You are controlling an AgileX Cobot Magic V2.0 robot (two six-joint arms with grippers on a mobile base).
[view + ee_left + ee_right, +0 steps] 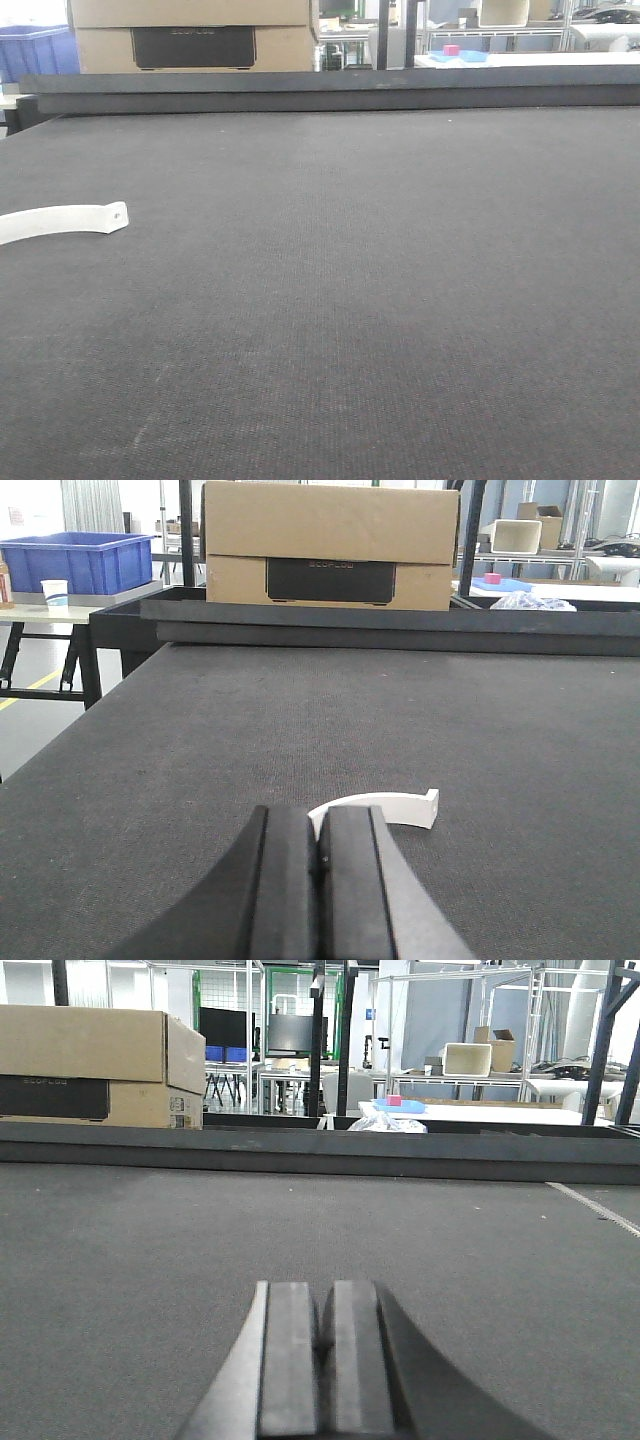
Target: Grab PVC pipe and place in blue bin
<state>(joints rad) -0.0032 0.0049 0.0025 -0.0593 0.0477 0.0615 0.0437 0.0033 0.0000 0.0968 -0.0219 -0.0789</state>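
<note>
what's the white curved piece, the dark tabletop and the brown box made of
White curved pipe piece: likely rigid plastic such as PVC, smooth and matte, with a clean cut end. Dark grey tabletop: seems a woven fabric mat; a fine weave shows. Brown box: cardboard, by its dull tan faces and flap seam.

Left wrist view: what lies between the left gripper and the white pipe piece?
Nothing: in the left wrist view, the pipe piece sits just beyond the left gripper on bare mat.
</note>
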